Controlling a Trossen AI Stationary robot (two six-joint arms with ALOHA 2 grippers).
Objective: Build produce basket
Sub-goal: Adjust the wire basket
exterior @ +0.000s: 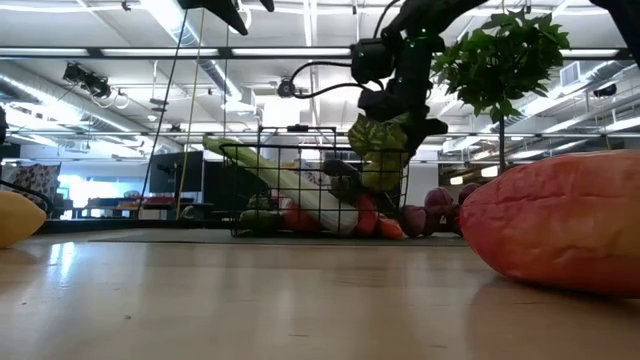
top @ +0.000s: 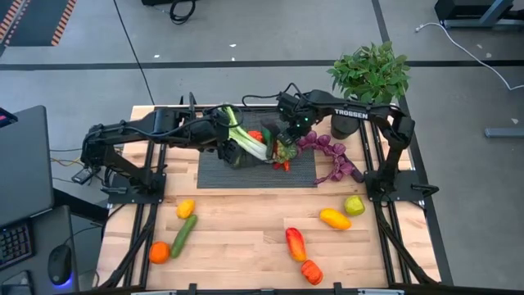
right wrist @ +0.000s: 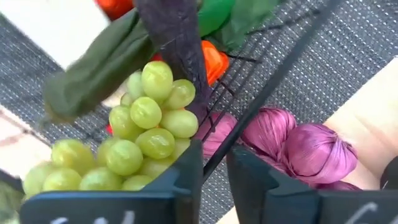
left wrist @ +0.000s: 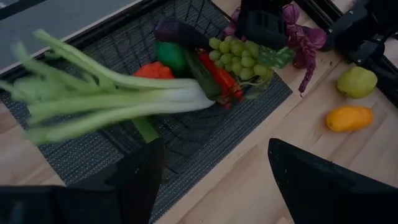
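The right hand [top: 286, 141] closes on the black wire of the basket [top: 304, 176], at its three o'clock end; the left hand [top: 232, 149] hovers spread at nine o'clock.

You see two matte black jointed arms; the right arm [top: 372, 115] carries white TROSSEN lettering, with black cables looping behind.

You can read one word only: "TROSSEN" in white on the right arm [top: 357, 114], just behind its end effector.
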